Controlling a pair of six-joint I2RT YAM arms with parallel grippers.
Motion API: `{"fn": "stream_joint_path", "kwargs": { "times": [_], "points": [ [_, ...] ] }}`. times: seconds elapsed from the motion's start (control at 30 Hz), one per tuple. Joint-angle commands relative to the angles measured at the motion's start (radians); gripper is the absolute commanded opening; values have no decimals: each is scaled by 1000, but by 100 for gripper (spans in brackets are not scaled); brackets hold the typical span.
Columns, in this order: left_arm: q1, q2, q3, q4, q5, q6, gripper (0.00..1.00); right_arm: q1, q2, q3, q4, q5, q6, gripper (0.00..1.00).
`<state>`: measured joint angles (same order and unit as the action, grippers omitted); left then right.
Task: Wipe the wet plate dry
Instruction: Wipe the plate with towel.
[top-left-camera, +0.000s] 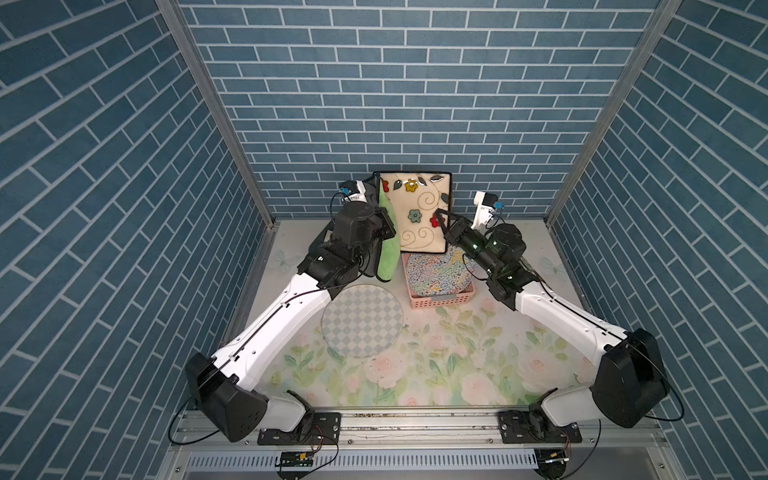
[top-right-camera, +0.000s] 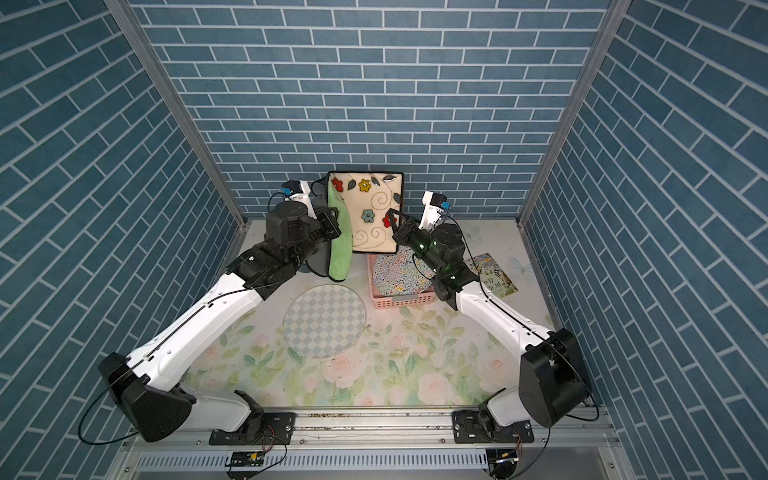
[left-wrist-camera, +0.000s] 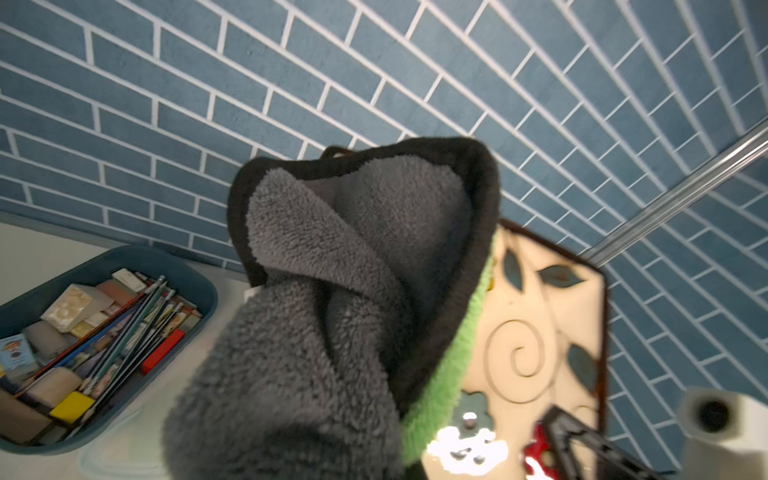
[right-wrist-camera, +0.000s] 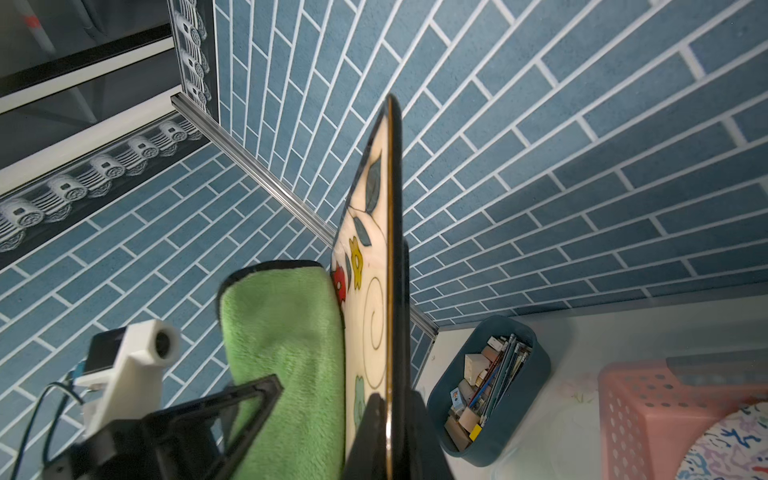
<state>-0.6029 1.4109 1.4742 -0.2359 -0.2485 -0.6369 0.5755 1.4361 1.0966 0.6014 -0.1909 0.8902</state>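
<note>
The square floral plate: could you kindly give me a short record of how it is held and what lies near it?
plate: square floral plate, held upright
held by: right pincer, shut on its rim
cloth: green cloth, gripped in left pincer, lying against the decorated face
nearby: checkered plate, lying flat
basket: pink basket, holds a patterned plate

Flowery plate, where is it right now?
In both top views the flowery plate is upright at the back, above the pink basket, its edge pinched by the right gripper, green cloth on its other side.
</note>
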Motion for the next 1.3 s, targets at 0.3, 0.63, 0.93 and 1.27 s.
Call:
{"fn": "stream_joint_path", "kwargs": {
  "times": [0.3,0.63,0.93,1.27],
  "points": [
    [139,83,60,27,328,90,0,102,-143,-19,276,-25,78,0],
    [131,125,107,44,363,70,0,63,-113,13,263,-103,92,0],
    [-7,264,223,11,476,151,0,79,-58,58,320,-147,97,0],
    [-42,223,101,12,505,110,0,-98,-52,5,383,-108,246,0]
  ]
}}
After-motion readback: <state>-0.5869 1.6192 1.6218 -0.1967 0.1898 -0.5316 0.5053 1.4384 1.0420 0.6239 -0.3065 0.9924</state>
